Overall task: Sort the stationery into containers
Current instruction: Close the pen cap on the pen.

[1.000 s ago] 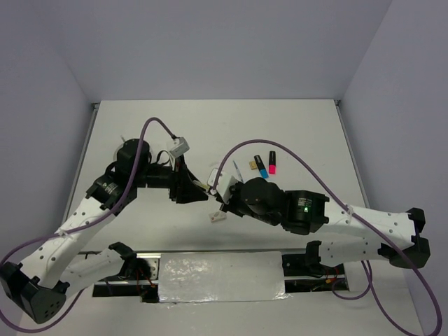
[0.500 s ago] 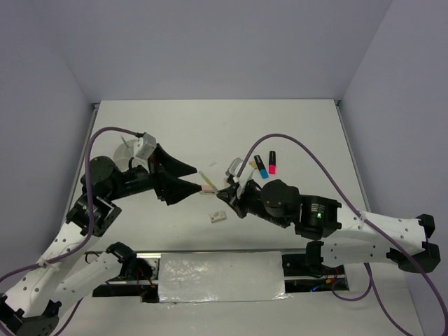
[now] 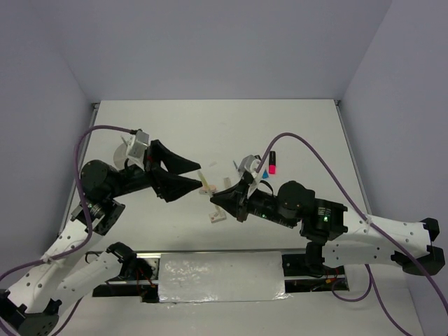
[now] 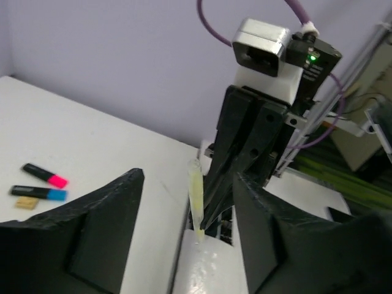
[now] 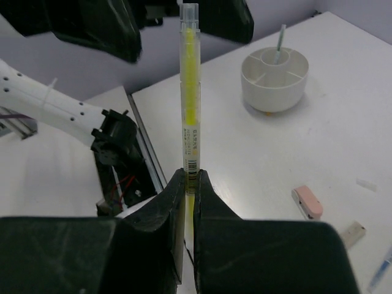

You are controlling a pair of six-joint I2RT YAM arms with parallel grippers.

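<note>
Right wrist view: the yellow-green pen is pinched at its lower end by the right gripper and held upright at frame centre. Little is judged done: one thin pen is seen in the white tub at upper right, while a pink eraser at lower right and, in the left wrist view, a pink highlighter and a blue highlighter at the left edge lie unsorted. The left gripper is spread wide, the pen's free end seen between its fingers.

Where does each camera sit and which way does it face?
Top external: above and behind, looking down on the table; left arm, right arm show.
Left wrist: faces the right gripper; the open left gripper frames it.
Right wrist: faces the white tub; its fingers clamp the yellow-green pen.
Both wrist views share that pen.
</note>
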